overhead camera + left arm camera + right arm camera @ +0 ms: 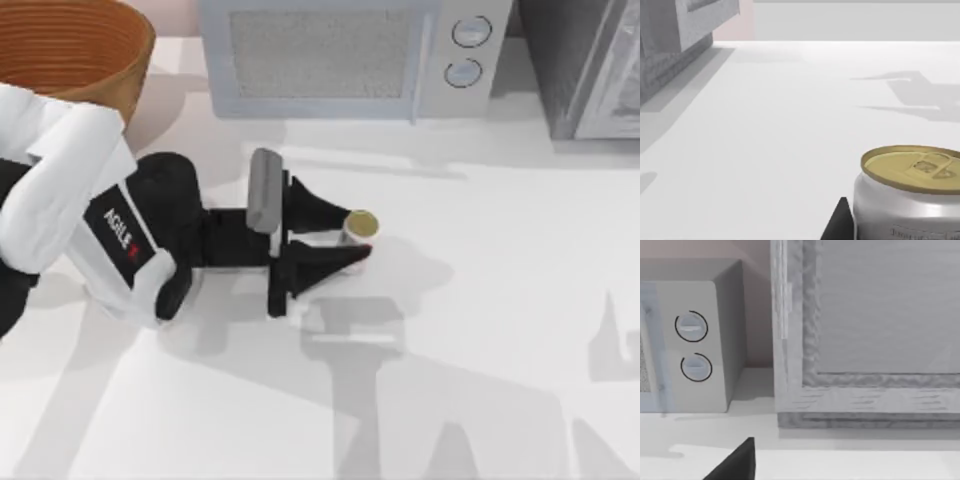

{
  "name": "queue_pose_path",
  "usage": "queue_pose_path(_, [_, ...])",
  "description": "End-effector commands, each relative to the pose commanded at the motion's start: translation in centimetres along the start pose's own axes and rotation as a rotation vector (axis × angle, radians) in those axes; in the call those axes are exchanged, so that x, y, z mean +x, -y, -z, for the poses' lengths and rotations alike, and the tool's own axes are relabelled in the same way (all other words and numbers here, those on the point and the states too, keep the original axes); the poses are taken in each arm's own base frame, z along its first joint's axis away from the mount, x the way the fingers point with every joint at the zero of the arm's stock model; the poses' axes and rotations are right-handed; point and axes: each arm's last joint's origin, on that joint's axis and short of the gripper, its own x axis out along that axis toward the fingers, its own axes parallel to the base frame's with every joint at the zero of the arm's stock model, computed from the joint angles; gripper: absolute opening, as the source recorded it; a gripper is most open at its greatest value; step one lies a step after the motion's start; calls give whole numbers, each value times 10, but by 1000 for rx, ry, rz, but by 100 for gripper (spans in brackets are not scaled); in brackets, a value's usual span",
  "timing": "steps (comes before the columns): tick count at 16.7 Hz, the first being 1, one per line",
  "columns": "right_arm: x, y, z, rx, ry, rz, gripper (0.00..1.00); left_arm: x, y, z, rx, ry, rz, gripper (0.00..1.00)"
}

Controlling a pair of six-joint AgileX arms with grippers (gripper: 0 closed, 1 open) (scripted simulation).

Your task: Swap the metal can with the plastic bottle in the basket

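Note:
The metal can (361,222), white with a red label and a dull gold top, stands upright on the white table near the middle. My left gripper (352,236) reaches in from the left and is shut on the can, one black finger against each side. In the left wrist view the can (910,195) is close, with a black fingertip (837,225) against its side. The basket (70,50), orange-brown wicker, stands at the far left corner behind my left arm. The plastic bottle is out of view. My right gripper (735,465) hangs parked, facing the appliances at the back right.
A grey microwave (340,55) with two round knobs stands along the back edge, and a grey cabinet (590,70) fills the back right corner. Both also appear in the right wrist view, the microwave (695,340) beside the cabinet (865,340). Bare tabletop spreads across the front and right.

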Motion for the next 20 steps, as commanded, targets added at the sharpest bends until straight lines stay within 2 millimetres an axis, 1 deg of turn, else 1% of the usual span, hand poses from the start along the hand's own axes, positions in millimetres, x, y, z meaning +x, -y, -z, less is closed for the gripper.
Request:
queue_pose_path(2, [0,0,0,0,0,0,100,0,0,0,0,0,0,0])
queue_pose_path(15, [0,0,0,0,0,0,100,0,0,0,0,0,0,98])
queue_pose_path(16, [0,0,0,0,0,0,100,0,0,0,0,0,0,100])
queue_pose_path(20, [0,0,0,0,0,0,100,0,0,0,0,0,0,100])
